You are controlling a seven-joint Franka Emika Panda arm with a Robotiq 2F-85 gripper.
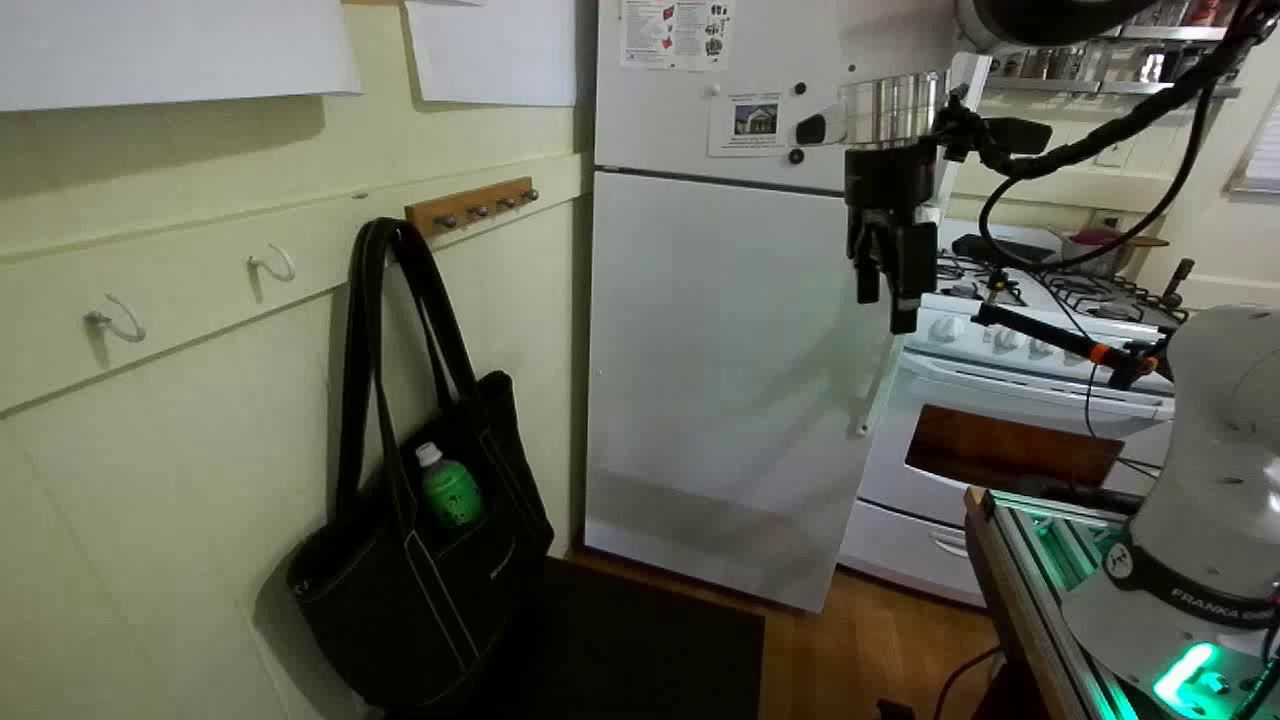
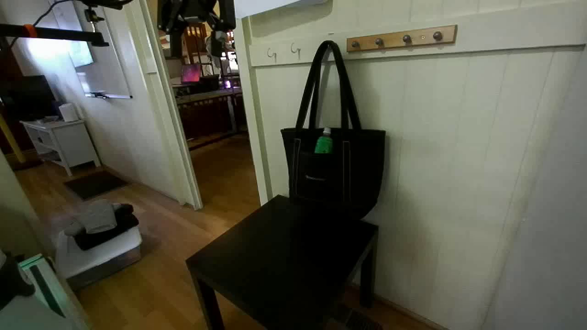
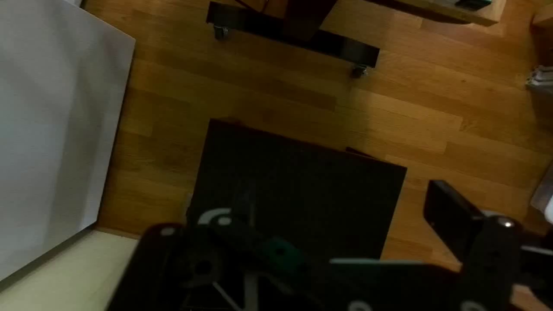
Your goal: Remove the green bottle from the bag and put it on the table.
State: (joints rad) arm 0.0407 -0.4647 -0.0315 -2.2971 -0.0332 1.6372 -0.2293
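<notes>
The green bottle [image 1: 452, 493] with a white cap stands upright in the front pocket of the black bag [image 1: 450, 610], its upper part showing. Bottle [image 2: 323, 145] and bag [image 2: 362, 169] show in both exterior views. The bag's straps rise to the wall board; its bottom is at the dark table [image 2: 279, 266]. My gripper [image 1: 886, 312] is high up, pointing down, in front of the refrigerator and well apart from the bag. It is open and empty, as an exterior view [image 2: 197, 43] and the wrist view [image 3: 341, 192] show. The wrist view shows the table [image 3: 302, 181] below; bottle and bag are not discernible there.
The white refrigerator [image 1: 720, 380] stands beside the bag's wall, with the white stove [image 1: 1010, 400] beyond it. Wall hooks [image 1: 270, 265] and a wooden peg rack [image 1: 470, 207] flank the straps. A storage box [image 2: 98, 256] with cloths sits on the floor. A wheeled stand [image 3: 298, 32] shows below.
</notes>
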